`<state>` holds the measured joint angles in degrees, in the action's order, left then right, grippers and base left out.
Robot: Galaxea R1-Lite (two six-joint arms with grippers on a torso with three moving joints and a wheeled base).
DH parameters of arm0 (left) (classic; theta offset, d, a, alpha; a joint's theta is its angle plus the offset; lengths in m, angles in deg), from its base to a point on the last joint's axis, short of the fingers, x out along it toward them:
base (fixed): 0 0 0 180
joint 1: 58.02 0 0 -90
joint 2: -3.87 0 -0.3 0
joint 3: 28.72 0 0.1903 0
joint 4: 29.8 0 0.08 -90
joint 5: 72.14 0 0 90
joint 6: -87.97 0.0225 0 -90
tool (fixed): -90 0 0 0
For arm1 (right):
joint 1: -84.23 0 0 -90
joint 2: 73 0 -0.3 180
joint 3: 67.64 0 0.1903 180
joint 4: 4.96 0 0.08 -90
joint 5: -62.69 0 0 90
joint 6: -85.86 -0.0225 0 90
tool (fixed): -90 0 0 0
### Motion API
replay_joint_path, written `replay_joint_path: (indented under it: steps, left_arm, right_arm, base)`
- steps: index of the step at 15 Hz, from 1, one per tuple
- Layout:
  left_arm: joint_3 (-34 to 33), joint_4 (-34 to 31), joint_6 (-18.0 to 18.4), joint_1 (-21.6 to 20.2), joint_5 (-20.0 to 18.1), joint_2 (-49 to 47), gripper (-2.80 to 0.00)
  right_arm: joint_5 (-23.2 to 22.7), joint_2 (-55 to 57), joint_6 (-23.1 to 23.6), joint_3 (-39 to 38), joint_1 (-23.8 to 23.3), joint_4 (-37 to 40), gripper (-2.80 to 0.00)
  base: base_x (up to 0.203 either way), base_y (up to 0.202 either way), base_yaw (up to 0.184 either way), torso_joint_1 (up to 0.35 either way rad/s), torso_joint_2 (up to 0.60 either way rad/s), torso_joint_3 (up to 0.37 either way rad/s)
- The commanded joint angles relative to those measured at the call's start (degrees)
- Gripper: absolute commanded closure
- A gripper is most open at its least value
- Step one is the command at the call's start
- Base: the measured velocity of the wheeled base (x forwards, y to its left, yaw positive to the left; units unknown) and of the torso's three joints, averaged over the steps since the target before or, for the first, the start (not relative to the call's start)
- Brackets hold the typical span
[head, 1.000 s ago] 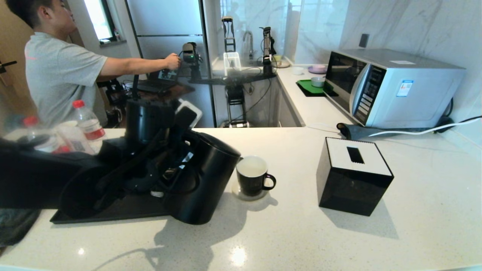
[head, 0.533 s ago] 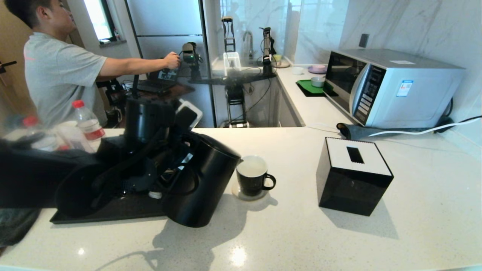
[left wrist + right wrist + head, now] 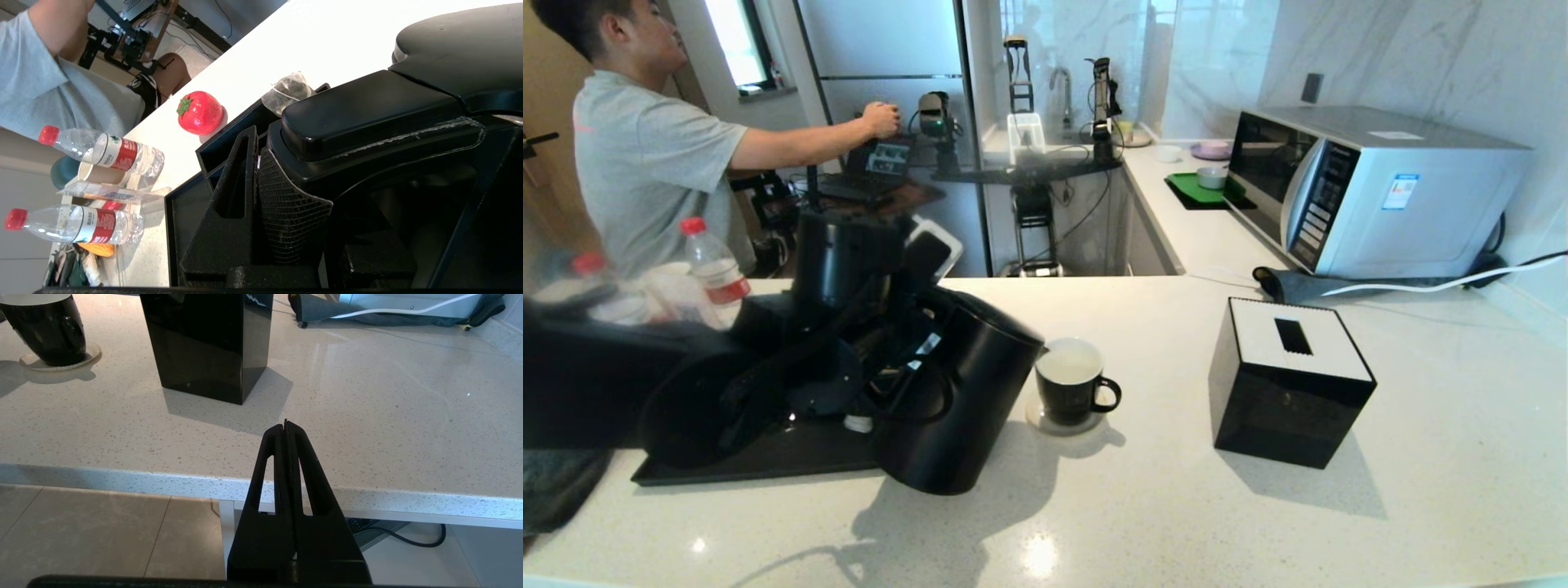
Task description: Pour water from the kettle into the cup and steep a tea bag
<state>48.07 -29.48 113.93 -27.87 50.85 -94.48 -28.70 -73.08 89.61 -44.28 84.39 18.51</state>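
Black kettle (image 3: 960, 392) stays tipped towards the cup (image 3: 1072, 384).
My left gripper (image 3: 265, 212) clamps the handle; cup at kettle's three o'clock.

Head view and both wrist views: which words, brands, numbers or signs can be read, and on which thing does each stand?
None can be read.
Red labels of the clear plastic water bottles: print too small.
Blue-and-white sticker on the silver microwave oven: blurred.
Microwave button panel: markings too small.
Open laptop screen: blurred.
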Motion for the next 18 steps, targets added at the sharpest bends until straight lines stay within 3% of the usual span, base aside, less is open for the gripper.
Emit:
replay_joint_path:
  steps: [1, 18]
  left_arm:
    - [0.24, -0.56, 0.14, 0.09, 0.23, 0.09, 0.00]
    - [6.06, -10.20, -0.03, 1.05, 0.15, -0.03, 0.00]
  right_arm:
    - [-0.02, 0.07, 0.04, 0.00, 0.02, -0.01, 0.00]
    - [-0.02, 0.07, 0.04, 0.00, 0.02, -0.01, 0.00]
  base:
    - [0.000, 0.000, 0.000, 0.000, 0.00, 0.000]
    - [0.000, 0.000, 0.000, 0.000, 0.00, 0.000]
